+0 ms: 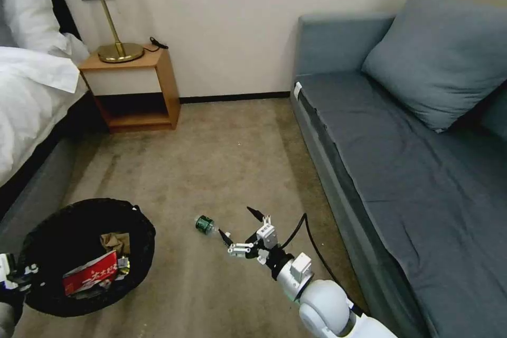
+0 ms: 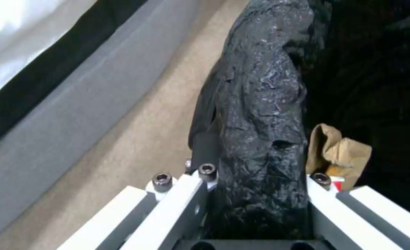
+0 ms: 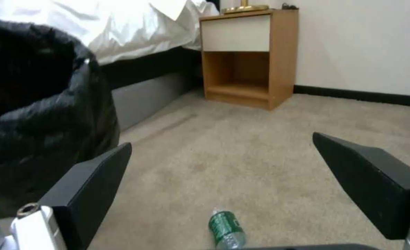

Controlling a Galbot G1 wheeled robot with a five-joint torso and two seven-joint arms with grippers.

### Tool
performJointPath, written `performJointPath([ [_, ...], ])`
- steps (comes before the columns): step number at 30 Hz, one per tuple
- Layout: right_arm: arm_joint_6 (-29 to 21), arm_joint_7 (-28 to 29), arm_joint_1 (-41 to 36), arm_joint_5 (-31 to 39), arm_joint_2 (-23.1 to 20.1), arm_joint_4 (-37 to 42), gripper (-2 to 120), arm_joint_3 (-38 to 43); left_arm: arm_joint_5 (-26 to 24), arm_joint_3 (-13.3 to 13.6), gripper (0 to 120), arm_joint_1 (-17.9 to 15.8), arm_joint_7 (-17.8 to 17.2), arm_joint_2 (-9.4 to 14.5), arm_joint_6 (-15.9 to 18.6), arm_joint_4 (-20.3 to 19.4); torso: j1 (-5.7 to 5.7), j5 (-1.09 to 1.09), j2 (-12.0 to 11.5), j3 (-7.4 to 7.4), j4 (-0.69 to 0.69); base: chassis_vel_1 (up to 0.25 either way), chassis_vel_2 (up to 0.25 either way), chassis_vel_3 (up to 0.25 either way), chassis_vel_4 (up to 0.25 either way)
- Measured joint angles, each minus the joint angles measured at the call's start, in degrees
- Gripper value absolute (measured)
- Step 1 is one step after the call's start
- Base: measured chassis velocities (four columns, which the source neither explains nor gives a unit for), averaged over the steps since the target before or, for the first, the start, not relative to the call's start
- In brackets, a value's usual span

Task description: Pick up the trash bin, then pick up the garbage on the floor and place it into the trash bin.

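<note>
The trash bin (image 1: 87, 256), lined with a black bag, is at the lower left of the head view. In it lie a red-and-white packet (image 1: 91, 273) and a brown paper bag (image 1: 115, 242). My left gripper (image 1: 11, 274) is at the bin's near-left edge. The left wrist view shows this gripper (image 2: 256, 180) shut on the bag-covered rim (image 2: 260, 121), with the paper bag (image 2: 336, 152) just inside. A clear bottle with a green label (image 1: 205, 224) lies on the carpet. My right gripper (image 1: 235, 221) hangs open just right of it, low over the floor. In the right wrist view the bottle (image 3: 225, 229) lies between the spread fingers (image 3: 92, 184), beside the bin (image 3: 34, 114).
A bed with white sheets (image 1: 26, 95) runs along the left. A wooden nightstand (image 1: 134, 87) with a brass lamp (image 1: 113, 37) stands at the back wall. A blue-grey sofa (image 1: 412, 169) fills the right side. Open carpet (image 1: 222, 158) lies between them.
</note>
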Motion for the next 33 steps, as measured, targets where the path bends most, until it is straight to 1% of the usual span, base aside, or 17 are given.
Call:
performJointPath([
  [10, -0.5, 0.5, 2.0, -2.2, -0.7, -2.6, 100, -3.3, -0.1, 0.0, 2, -0.3, 0.0, 0.1, 0.0, 0.0, 0.00, -0.01, 0.0, 0.00, 0.00, -0.148, 0.160, 0.150, -0.151],
  [17, -1.6, 0.6, 3.8, -2.2, -1.5, -4.4, 100, -5.4, 0.0, 0.1, 2, -0.7, 0.0, 0.1, 0.0, 0.4, 0.00, 0.00, 0.0, 0.00, 0.00, -0.132, 0.125, 0.129, -0.121],
  [19, -2.5, 0.7, 4.3, -2.1, -1.6, -4.7, 100, -5.9, 0.0, 0.1, 2, -0.7, 0.0, 0.2, 0.0, 0.5, 0.00, -0.01, 0.0, 0.00, 0.00, -0.153, 0.161, 0.175, -0.119],
  [23, -5.8, 0.7, 6.8, -1.7, -2.1, -5.9, 100, -8.5, 0.1, 0.1, 2, -0.8, 0.0, 0.2, 0.0, 0.9, 0.00, -0.02, 0.0, 0.01, 0.00, -0.161, 0.166, 0.171, -0.154],
  [24, -5.8, 0.7, 6.8, -1.7, -2.1, -5.9, 100, -8.5, 0.1, 0.1, 2, -0.8, 0.0, 0.2, 0.0, 0.9, 0.00, -0.02, 0.0, 0.01, 0.00, -0.169, 0.170, 0.172, -0.170],
  [27, -11.3, 0.3, 10.3, 1.1, -2.7, -6.8, 100, -12.1, 0.2, -0.1, 2, -0.8, 0.0, 0.3, 0.0, 1.1, 0.00, -0.01, 0.0, 0.01, -0.01, -0.162, 0.170, 0.171, -0.184],
  [28, -14.2, 0.3, 12.0, 3.4, -2.7, -7.3, 100, -13.4, 0.2, -0.2, 2, -0.7, 0.1, 0.3, 0.0, 1.1, 0.01, -0.01, 0.0, 0.01, -0.01, -0.148, 0.141, 0.140, -0.137],
  [29, -14.2, 0.3, 12.0, 3.4, -2.7, -7.3, 100, -13.4, 0.2, -0.2, 2, -0.7, 0.1, 0.3, 0.0, 1.1, 0.01, -0.01, 0.0, 0.01, -0.01, -0.148, 0.141, 0.140, -0.137],
  [31, -18.9, 0.7, 15.1, 8.9, -2.3, -8.4, 100, -15.9, 0.3, -0.4, 2, -0.7, 0.1, 0.3, -0.1, 1.2, 0.00, -0.01, 0.0, 0.02, -0.01, -0.098, 0.106, 0.113, -0.126],
  [33, -22.5, 0.8, 19.7, 13.8, -1.4, -11.0, 100, -20.4, 0.7, -0.7, 2, -0.5, 0.1, 0.3, -0.2, 1.4, 0.01, -0.01, 0.0, 0.02, -0.02, -0.036, 0.036, 0.018, -0.034],
])
